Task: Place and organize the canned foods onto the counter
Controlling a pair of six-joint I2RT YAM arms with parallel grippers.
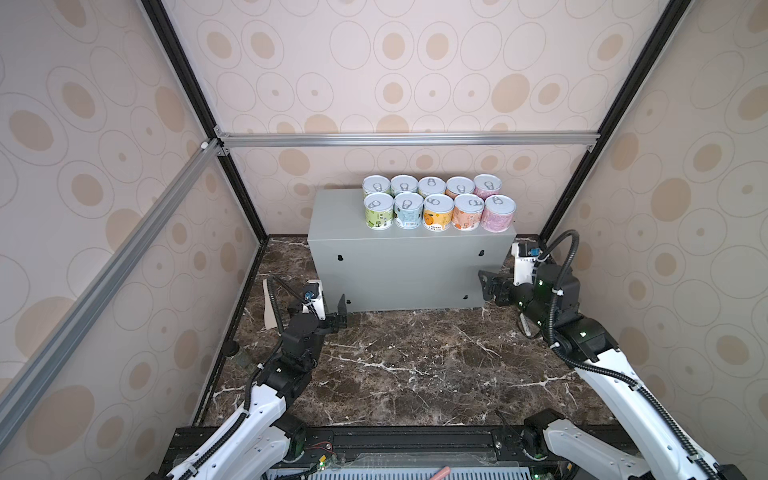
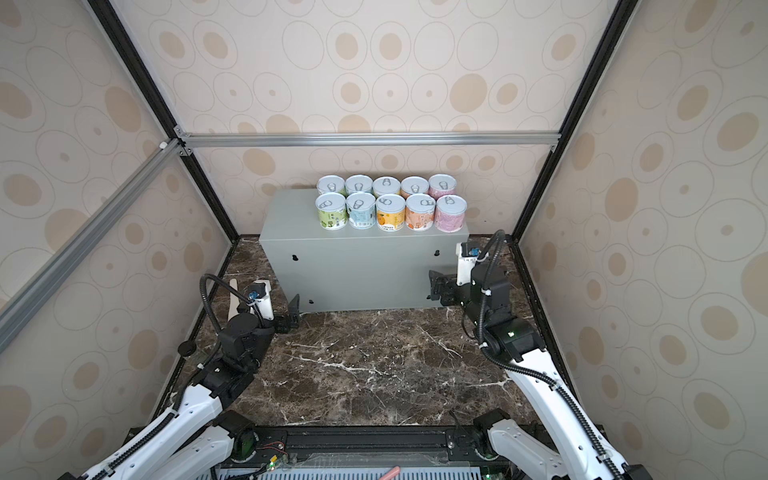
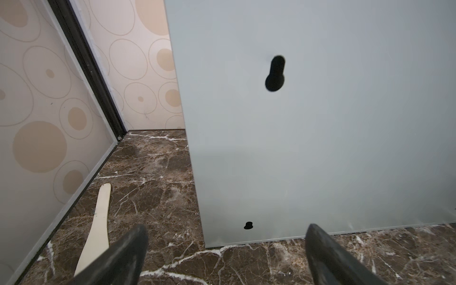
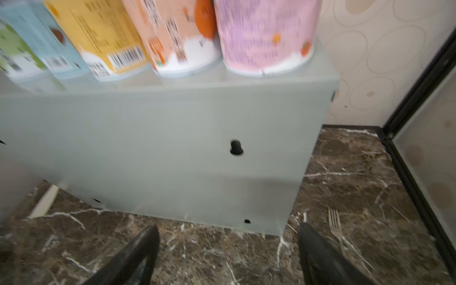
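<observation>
Ten cans stand upright on the grey counter (image 1: 407,270) (image 2: 361,270) in two rows of five, grouped toward its right end. In the front row, from the left, are a green can (image 1: 378,210), a blue can (image 1: 408,210), a yellow can (image 1: 438,212), an orange can (image 1: 468,212) and a pink can (image 1: 498,213). The back row (image 1: 432,186) repeats these colours. My left gripper (image 1: 325,309) (image 3: 227,229) is open and empty, low at the counter's front left corner (image 3: 320,148). My right gripper (image 1: 484,286) (image 4: 229,229) hangs open and empty by the counter's front right corner (image 4: 172,135), below the pink can (image 4: 266,37).
A pale wooden spatula (image 3: 98,222) (image 1: 270,305) lies on the dark marble surface (image 1: 415,365) left of the counter. A metal fork (image 4: 335,227) lies on the marble at the right, under the right arm. Patterned walls with black frame posts close in on three sides.
</observation>
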